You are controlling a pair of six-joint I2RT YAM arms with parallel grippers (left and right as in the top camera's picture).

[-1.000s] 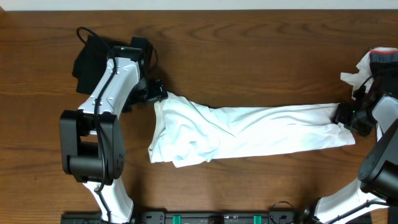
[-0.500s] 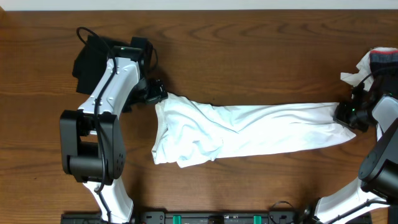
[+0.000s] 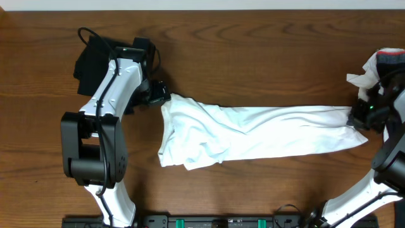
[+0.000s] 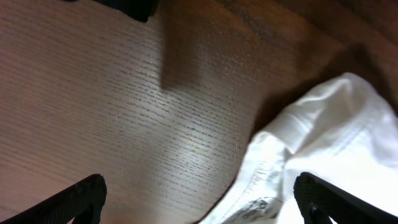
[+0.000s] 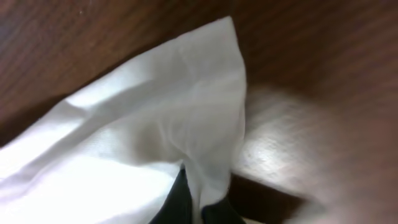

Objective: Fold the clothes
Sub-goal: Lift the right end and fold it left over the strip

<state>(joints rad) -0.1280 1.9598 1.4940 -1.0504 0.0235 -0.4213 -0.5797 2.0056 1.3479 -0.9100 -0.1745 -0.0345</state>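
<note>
— What is new at the right edge of the overhead frame?

— The right pincer has snapped closed on the right end of the white T-shirt. A second earlier it stood half open. It has also drawn back toward the edge, and the wrist view shows cloth pinched between its tips.

— And the shirt?

— It lies in a long band across the middle of the desk. It has slid a little rightward with the pull, its bunched left end trailing.

— The other arm?

— The left pincer stands wide open, holding nothing, just beside the shirt's upper left corner. A black garment waits at upper left, a white-and-dark garment at upper right.

— What does that mean?

— Likely the shirt is being stretched flat; no fold is made yet.
</note>
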